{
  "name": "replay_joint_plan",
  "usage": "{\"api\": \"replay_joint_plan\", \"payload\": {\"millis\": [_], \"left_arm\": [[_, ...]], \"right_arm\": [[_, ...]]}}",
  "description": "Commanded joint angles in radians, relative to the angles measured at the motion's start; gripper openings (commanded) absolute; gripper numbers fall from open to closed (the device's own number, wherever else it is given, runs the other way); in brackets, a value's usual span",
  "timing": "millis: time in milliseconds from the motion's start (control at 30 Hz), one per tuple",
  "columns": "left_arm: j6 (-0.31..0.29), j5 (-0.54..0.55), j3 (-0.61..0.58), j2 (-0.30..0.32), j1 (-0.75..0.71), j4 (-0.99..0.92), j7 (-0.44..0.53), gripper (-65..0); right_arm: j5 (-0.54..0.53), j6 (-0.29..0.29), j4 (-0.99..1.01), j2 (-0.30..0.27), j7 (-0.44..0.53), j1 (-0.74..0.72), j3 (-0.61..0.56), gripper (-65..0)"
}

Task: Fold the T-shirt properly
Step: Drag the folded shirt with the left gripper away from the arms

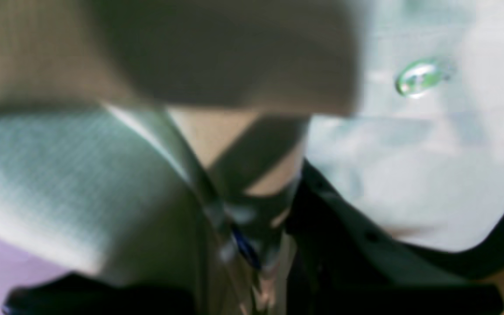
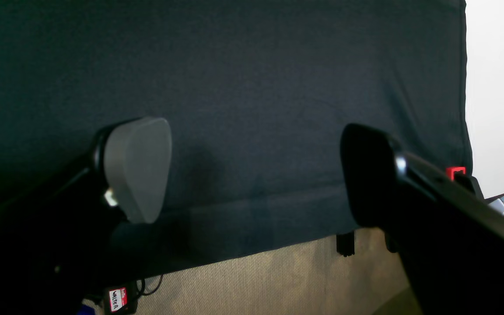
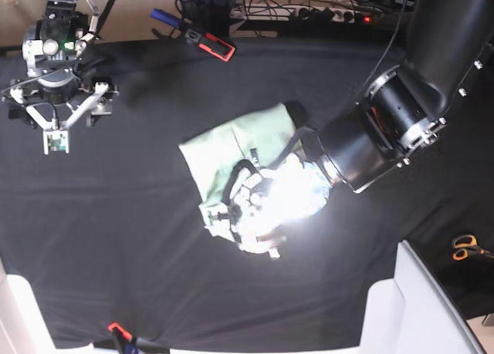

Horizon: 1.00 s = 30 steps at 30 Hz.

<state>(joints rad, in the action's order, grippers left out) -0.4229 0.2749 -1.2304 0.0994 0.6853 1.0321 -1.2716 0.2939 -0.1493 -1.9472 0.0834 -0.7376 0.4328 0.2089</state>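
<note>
Pale mint-green T-shirt (image 3: 235, 150) on plain black table covering (image 3: 154, 254); orange-handled scissors (image 3: 465, 247).

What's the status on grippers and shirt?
Left gripper shut on shirt, mid-table. Right gripper open, empty, over bare black cover. Nothing in the way.

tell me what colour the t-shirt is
Pale mint green T-shirt, clearest in the base view.

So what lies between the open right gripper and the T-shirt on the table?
In the base view, only bare black table covering separates the right gripper from the T-shirt; nothing else sits on that stretch.
</note>
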Motion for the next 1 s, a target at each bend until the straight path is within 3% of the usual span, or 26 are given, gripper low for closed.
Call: {"api": "replay_joint_plan", "payload": {"millis": [0, 333, 700, 967], "left_arm": [[-0.001, -0.027, 0.008, -0.017, 0.021, 0.017, 0.014, -65.0], [-0.001, -0.107, 0.005, -0.106, 0.003, -0.032, 0.096, -65.0], [-0.001, -0.107, 0.007, -0.132, 0.007, -0.141, 0.183, -65.0], [-0.001, -0.107, -0.001, -0.162, 0.023, -0.137, 0.194, -65.0]], "right_arm": [[0.008, 0.006, -0.018, -0.003, 0.019, -0.007, -0.001, -7.4], [0.008, 0.006, -0.018, -0.003, 0.019, -0.009, 0.002, -7.5], [0.008, 0.006, 0.007, -0.003, 0.017, -0.032, 0.002, -7.5], [0.008, 0.006, 0.019, -0.003, 0.019, -0.039, 0.002, -7.5]]}}
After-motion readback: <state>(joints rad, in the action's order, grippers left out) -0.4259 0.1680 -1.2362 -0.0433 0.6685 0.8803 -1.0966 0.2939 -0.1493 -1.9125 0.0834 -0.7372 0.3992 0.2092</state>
